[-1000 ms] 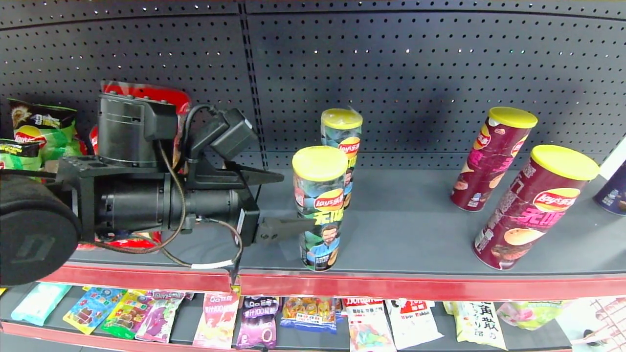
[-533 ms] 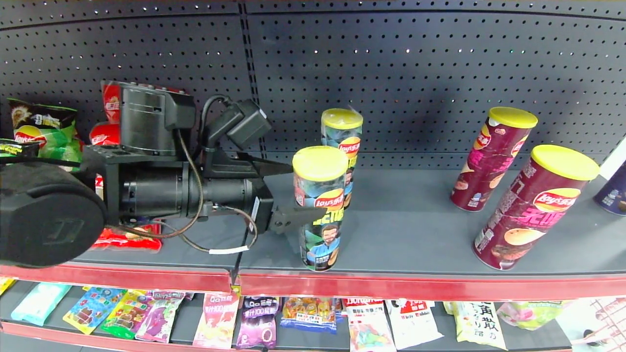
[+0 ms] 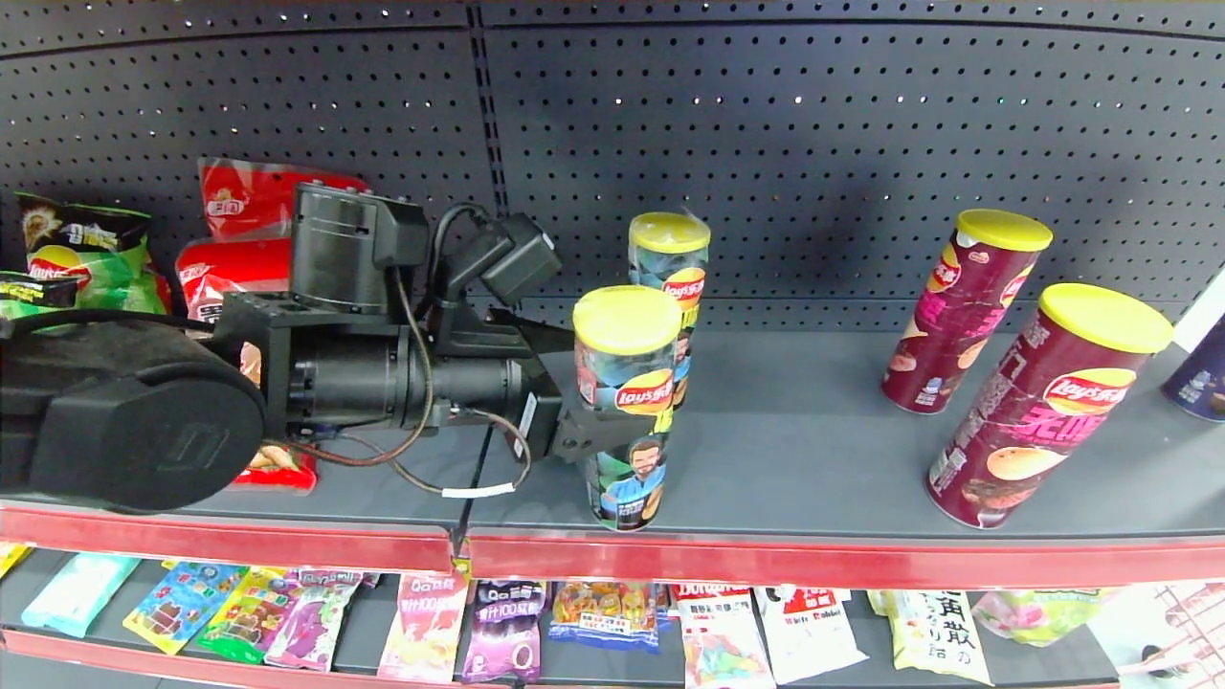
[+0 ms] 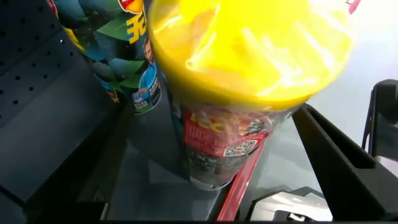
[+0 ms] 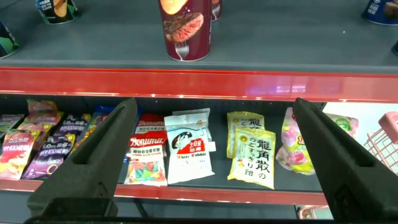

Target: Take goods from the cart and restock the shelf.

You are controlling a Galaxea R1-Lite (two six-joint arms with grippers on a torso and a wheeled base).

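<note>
A chip can with a yellow lid [image 3: 624, 402] stands upright near the front edge of the grey shelf [image 3: 785, 459]. A second can of the same kind [image 3: 668, 258] stands just behind it. My left gripper [image 3: 593, 383] comes in from the left and is open, one finger on each side of the front can. The left wrist view looks down on the yellow lid [image 4: 242, 68] between the two dark fingers [image 4: 336, 162], with the rear can [image 4: 118, 56] beyond. My right gripper [image 5: 214, 112] is open and holds nothing, level with the shelf's red front edge [image 5: 199, 84].
Two maroon cans [image 3: 962, 306] [image 3: 1048, 402] stand on the right part of the shelf. Green [image 3: 86, 258] and red [image 3: 239, 220] snack bags stand at the left, behind my arm. Several flat snack packets [image 3: 612, 617] lie on the lower shelf. A pink cart's corner [image 5: 382, 140] shows in the right wrist view.
My left gripper has moved right along the shelf, and its open fingers now reach around the front can. The cans have stayed where they were.
</note>
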